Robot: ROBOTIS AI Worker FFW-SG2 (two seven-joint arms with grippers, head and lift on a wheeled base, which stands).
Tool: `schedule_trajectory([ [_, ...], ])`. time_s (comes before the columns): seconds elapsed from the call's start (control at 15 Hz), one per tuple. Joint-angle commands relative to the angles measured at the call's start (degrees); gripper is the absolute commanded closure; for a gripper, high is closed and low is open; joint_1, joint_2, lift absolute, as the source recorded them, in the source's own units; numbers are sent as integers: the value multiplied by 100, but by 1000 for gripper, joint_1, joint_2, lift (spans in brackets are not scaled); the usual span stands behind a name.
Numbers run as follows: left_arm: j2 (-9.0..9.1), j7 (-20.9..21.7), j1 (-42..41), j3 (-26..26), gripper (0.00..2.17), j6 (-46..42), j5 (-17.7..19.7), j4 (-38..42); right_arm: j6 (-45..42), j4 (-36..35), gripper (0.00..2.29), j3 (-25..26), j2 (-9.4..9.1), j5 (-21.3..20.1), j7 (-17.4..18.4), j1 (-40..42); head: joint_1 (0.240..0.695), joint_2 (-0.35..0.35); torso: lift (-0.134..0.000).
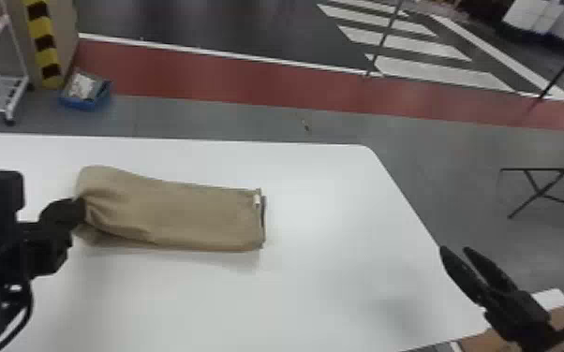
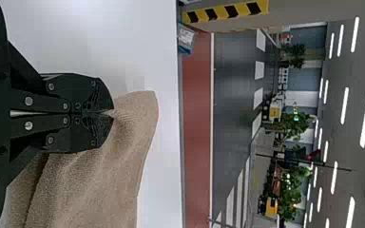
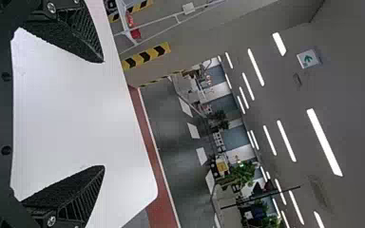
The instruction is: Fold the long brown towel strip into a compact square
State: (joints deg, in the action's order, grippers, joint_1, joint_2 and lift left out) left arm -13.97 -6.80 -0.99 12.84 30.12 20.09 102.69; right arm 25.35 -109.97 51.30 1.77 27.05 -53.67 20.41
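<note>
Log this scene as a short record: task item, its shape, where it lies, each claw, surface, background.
item: brown towel strip
shape: long strip running left to right, not a compact square; creased near its left end
label: small white tag at the right end
left claw: shut on the towel's left end
right claw: open and holding nothing, near the table's right side, apart from the towel
surface: white table with a rounded far-right corner
background: blue bin on the floor beyond the table

Bright ceiling strips glow; soft shadows mark the white table.
</note>
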Motion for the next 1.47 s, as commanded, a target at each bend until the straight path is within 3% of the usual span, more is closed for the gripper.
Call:
schedule_trajectory([
  [0.0, -106, 126, -798, -362, 1440, 201, 38, 762, -8, -68, 93, -323, -2, -113, 84, -90, 695, -350, -124],
  [0.27, -97, 249, -1229, -458, 1423, 447, 91, 1245, 45, -218, 93, -727, -10, -244, 260, -125, 695, -336, -124],
  [0.33, -97, 249, -1141, -449, 1089, 447, 65, 1227, 62, -297, 93, -762, -54, -288, 260, -125, 695, -333, -124],
  [0.47, -114, 284, -1009, -485, 49, 412, 38, 1148, 62, -350, 93, -771, -90, -332, 260, -90, 695, -322, -124],
  [0.73, -123, 214, -947, -845, 22, -98, -129, 1078, 273, -420, 93, -824, -90, -385, 269, -37, 695, -283, -124],
  [0.87, -114, 187, -1035, -977, 33, -678, -41, 1139, 379, -481, 93, -1052, -90, -499, 559, -99, 695, -240, -124],
  [1.0, -71, 275, -798, -634, 29, -695, -129, 955, 449, -622, 110, -1615, -90, -816, 1060, -125, 695, -217, -124],
  [1.07, -62, 275, -587, -309, 46, -713, -243, 700, 730, -675, 178, -1993, -90, -1071, 1464, -274, 695, -211, -124],
  [1.27, -9, 346, -156, 482, 215, -1082, -594, 94, 1539, -675, 218, -2898, -169, -1440, 2229, -925, 695, -202, -124],
  [1.4, 0, 416, -25, 799, 265, -1328, -665, -135, 1521, -516, 218, -3250, -183, -1809, 2475, -1364, 695, -197, -124],
])
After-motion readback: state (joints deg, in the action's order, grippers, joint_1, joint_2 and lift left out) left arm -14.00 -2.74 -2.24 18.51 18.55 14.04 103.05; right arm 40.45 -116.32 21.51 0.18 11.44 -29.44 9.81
